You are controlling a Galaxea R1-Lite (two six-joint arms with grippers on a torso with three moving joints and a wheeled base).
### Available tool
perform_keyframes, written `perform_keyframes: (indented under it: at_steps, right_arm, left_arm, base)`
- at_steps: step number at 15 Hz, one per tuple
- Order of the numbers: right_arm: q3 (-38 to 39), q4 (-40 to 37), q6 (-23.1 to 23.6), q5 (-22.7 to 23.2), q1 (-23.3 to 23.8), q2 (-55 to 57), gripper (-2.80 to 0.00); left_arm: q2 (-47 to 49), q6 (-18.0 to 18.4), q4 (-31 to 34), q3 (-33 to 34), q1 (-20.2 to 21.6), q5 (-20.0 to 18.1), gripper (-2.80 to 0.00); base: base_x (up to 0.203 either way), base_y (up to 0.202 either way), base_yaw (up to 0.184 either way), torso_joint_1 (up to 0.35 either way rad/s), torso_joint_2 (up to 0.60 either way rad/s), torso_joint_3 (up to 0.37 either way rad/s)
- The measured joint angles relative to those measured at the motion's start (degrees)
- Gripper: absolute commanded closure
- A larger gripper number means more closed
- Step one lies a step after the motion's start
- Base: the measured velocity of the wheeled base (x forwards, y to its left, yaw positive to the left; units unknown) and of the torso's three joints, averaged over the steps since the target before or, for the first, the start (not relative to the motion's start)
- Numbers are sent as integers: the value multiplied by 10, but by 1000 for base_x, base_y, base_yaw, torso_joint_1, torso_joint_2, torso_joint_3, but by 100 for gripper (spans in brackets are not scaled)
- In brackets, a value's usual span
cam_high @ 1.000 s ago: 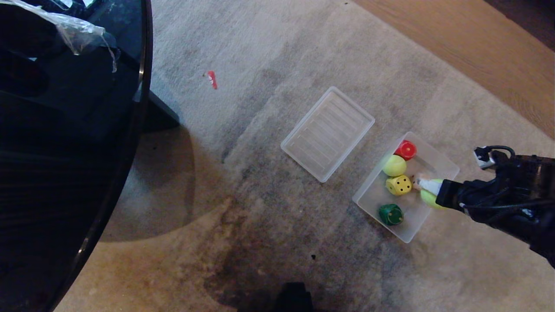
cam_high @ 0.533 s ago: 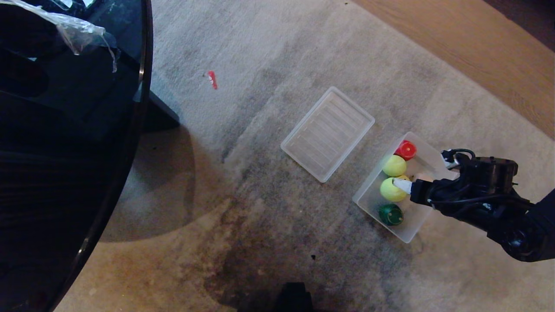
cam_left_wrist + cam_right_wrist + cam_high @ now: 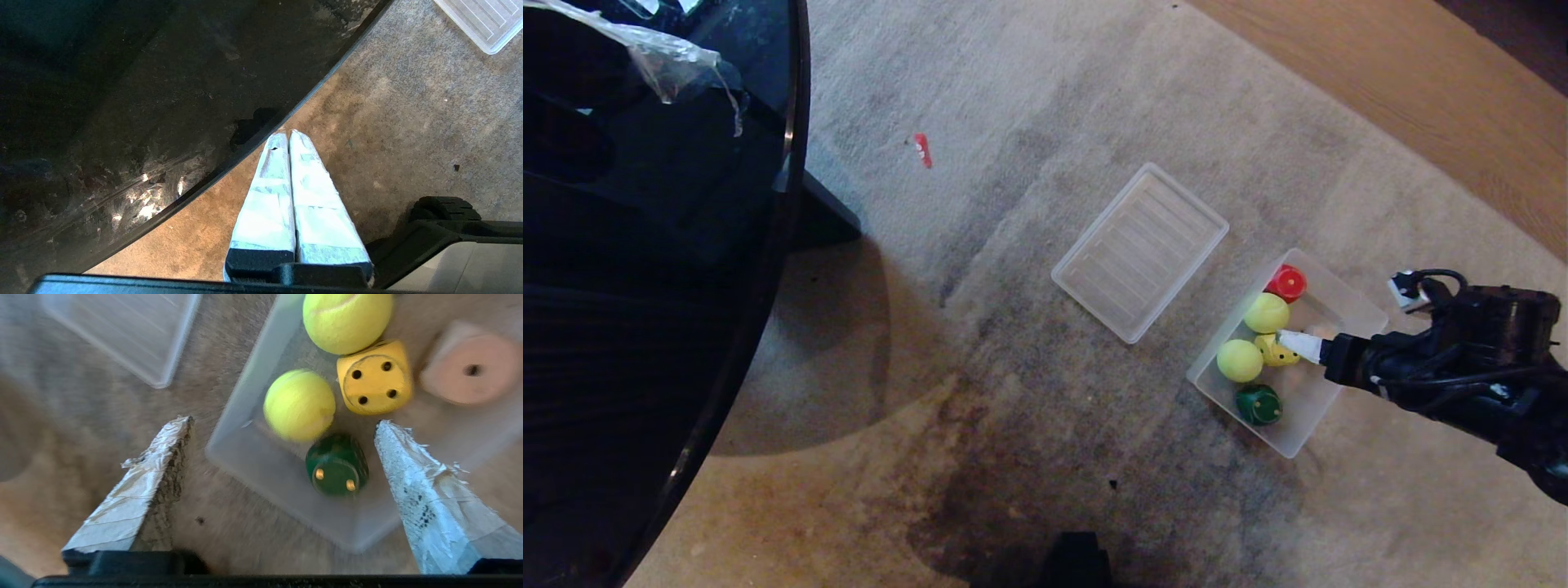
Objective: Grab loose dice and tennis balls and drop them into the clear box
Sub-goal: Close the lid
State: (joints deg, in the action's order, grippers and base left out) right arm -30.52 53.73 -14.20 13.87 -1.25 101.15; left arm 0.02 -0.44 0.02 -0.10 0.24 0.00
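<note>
Translucent clear box (image 3: 1347, 298) is crowded; right gripper (image 3: 282, 422), jaws spread and empty, could clip its rim when withdrawing.

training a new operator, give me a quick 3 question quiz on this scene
1. True or false: the right gripper holds a tennis ball.
2. How many tennis balls lie in the clear box? A) one B) two C) three
3. What lies on the carpet beside the box, toward the dark table?

Key:
1. False. Its jaws stand open and empty above the box.
2. B: one tennis ball next to the green die, another by the red piece, the yellow die beside them.
3. The ribbed lid.
</note>
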Motion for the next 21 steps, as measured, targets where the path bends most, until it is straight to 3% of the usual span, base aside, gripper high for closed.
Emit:
perform_keyframes:
  at_steps: [4, 13, 16, 21]
  right_arm:
    - [34, -151, 3, 2, 11, -168, 0]
    - [136, -594, 80, -33, 24, -627, 0]
    - [200, -656, 105, -52, 47, -730, 0]
    - [226, -658, 117, -65, 57, -823, 0]
  left_arm:
    - [0, 0, 0, 0, 0, 0, 0]
    - [0, 0, 0, 0, 0, 0, 0]
    - [0, 0, 0, 0, 0, 0, 0]
    - [0, 0, 0, 0, 0, 0, 0]
  base:
    - [0, 0, 0, 0, 0, 0]
    - [0, 0, 0, 0, 0, 0]
    - [0, 0, 0, 0, 0, 0]
    - [0, 0, 0, 0, 0, 0]
